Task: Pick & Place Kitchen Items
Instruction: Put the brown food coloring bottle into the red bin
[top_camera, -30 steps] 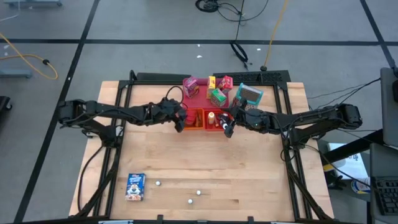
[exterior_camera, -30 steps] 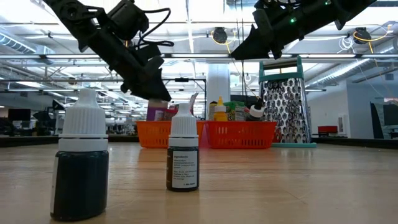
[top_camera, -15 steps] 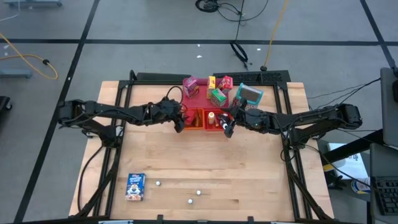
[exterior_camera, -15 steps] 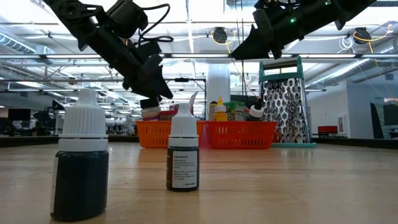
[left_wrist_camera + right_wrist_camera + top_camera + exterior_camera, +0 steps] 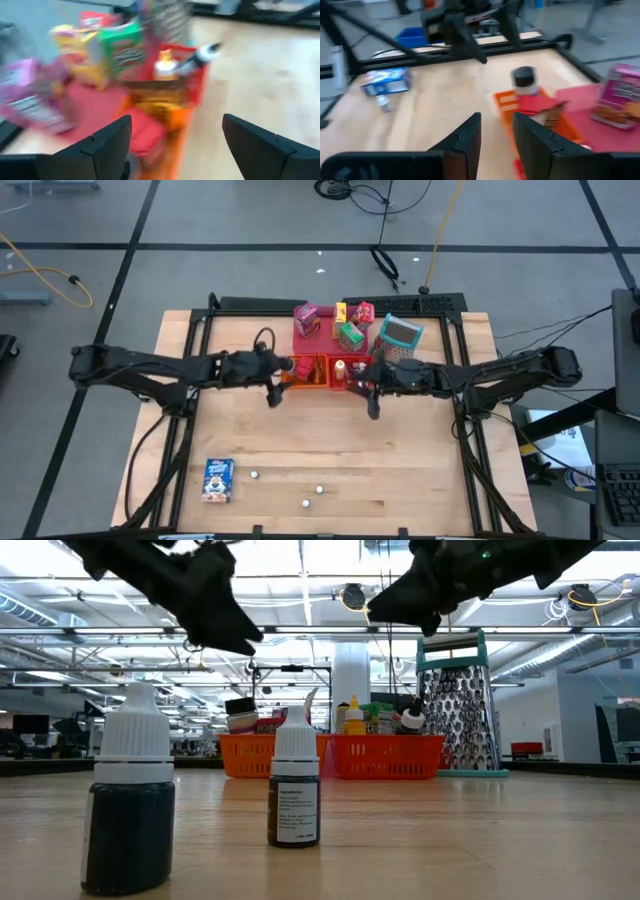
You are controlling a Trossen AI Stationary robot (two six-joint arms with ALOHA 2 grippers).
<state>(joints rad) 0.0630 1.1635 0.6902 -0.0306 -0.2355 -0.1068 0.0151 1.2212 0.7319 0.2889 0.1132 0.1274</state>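
My left gripper (image 5: 272, 393) hangs with its jaws spread wide and nothing between them, just on my side of the orange bin (image 5: 305, 370). That arm reaches in high and sloping down from the table's left edge, the wrist dipped a little toward the wood. My right gripper (image 5: 374, 406) has its jaws set narrow, a slim gap between the fingers (image 5: 465, 140) and, as far as I can make out, nothing in it. It hangs just off the red bin (image 5: 345, 372), and its arm stretches in level from the right edge.

Straight ahead of my left jaws the view smears: the orange bin holds a black round can (image 5: 240, 712) and a red packet (image 5: 535, 104), though what lies under them I cannot tell. In the red bin beside it stand a yellow-capped bottle (image 5: 353, 718) and a dark-tipped white one (image 5: 200, 54). Beyond the bins, on the pink-red tray (image 5: 318, 330), are a purple packet (image 5: 306, 318), a green box (image 5: 349, 336), a yellow box (image 5: 340, 311) and a red box (image 5: 364, 311). A metal grater (image 5: 398, 336) stands to the right of them.

Well behind both jaws, near the table's front edge, lie a blue box (image 5: 218, 479) and three white-capped little bottles (image 5: 319, 490), two of them looming large in the low view and cut off from the rest.
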